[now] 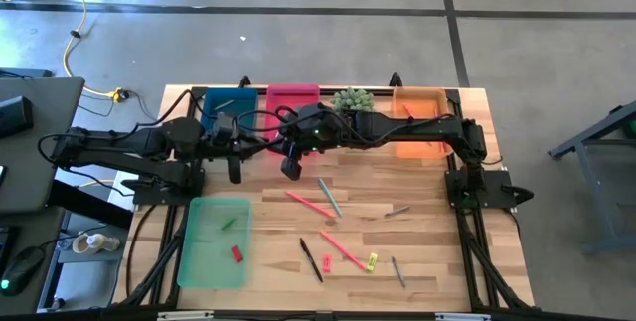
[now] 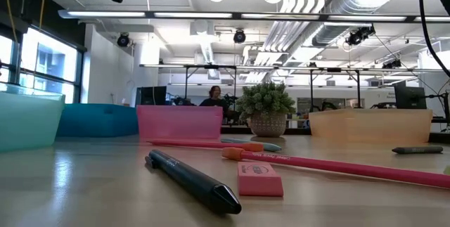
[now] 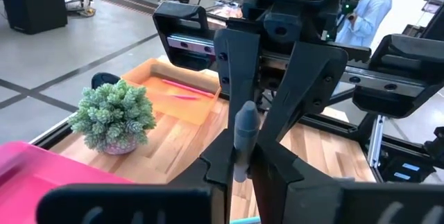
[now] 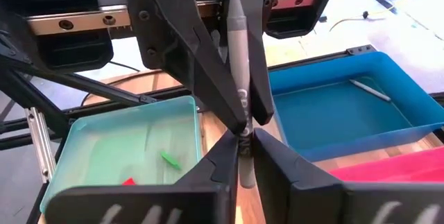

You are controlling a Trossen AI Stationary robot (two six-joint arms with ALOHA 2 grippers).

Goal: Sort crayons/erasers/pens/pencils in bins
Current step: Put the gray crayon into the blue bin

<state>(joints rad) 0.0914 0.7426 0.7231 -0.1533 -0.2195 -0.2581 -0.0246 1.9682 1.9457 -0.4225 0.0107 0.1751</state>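
My two grippers meet tip to tip high above the table, in front of the blue bin (image 1: pixel 224 102) and the pink bin (image 1: pixel 293 95). My left gripper (image 1: pixel 258 140) reaches in from the left and my right gripper (image 1: pixel 268 140) from the right. Both are shut on one grey crayon (image 4: pixel 239 64), which also shows in the left wrist view (image 3: pixel 244 134). The pale-green bin (image 1: pixel 214 241) holds a green eraser (image 1: pixel 228 225) and a red eraser (image 1: pixel 237 253). A yellow eraser (image 1: pixel 373 259) and a red eraser (image 1: pixel 327 263) lie on the table. The orange bin (image 1: pixel 422 112) holds pink sticks. My left gripper (image 3: pixel 243 179) pinches the crayon's lower part (image 3: pixel 240 165) between its two fingertips. It comes about level from the table's left, with the fingers across the pen. The crayon stands up from the fingertips, clear of the table. My right gripper (image 4: pixel 244 151) pinches the crayon near its lower end (image 4: pixel 244 141) between its two fingertips, just beside the left gripper's fingertips (image 4: pixel 232 116). It comes about level from the table's right, with the fingers across the pen. The long upper part rises between the left gripper's fingers.
Loose on the table's middle lie two pink-red sticks (image 1: pixel 310 202) (image 1: pixel 343 248), a grey-blue pencil (image 1: pixel 330 197), a black pen (image 1: pixel 311 259) and two grey sticks (image 1: pixel 397 212) (image 1: pixel 397 271). A small potted plant (image 1: pixel 353 99) stands between the pink and orange bins.
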